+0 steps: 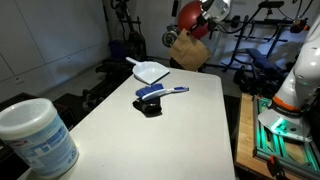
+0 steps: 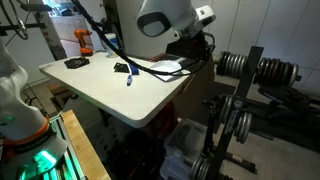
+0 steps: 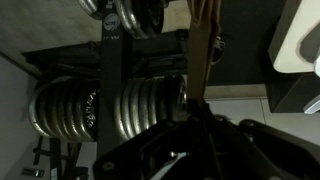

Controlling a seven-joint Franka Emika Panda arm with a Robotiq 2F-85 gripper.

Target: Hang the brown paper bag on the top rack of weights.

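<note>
My gripper (image 1: 201, 30) is shut on the top of the brown paper bag (image 1: 188, 50), which hangs in the air beyond the far edge of the white table (image 1: 190, 130). In an exterior view the gripper (image 2: 197, 43) is just left of the weight rack's top row of discs (image 2: 240, 64); I cannot make out the bag there. In the wrist view a thin brown strip of the bag (image 3: 203, 45) runs up from my dark jaws (image 3: 190, 115), in front of the metal weight discs (image 3: 145, 105).
On the table lie a white scoop (image 1: 150, 71), a blue-handled brush (image 1: 160, 93) on a black glove, and a white canister (image 1: 36, 136) at the near corner. An orange drill (image 2: 85, 42) stands at the far end. A lower row of weights (image 2: 236, 125) sits under the top row.
</note>
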